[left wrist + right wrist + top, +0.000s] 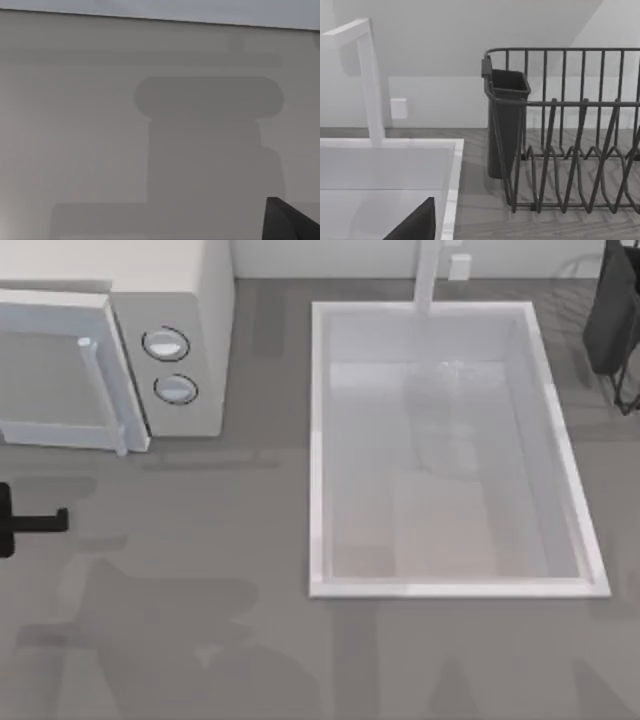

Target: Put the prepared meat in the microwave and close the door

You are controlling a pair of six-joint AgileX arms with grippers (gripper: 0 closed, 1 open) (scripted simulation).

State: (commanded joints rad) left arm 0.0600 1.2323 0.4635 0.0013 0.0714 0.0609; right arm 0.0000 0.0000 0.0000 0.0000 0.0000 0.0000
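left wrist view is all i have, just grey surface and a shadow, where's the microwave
Observer: The microwave stands at the far left of the table in the top view, its door and two round buttons facing the near side.
Operator: and my left gripper
Observer: The left gripper is at the table's left edge, nearside of the door and apart from it.
Operator: whats on the right
Observer: A white sink with a faucet, then a dark dish rack that the right gripper faces.
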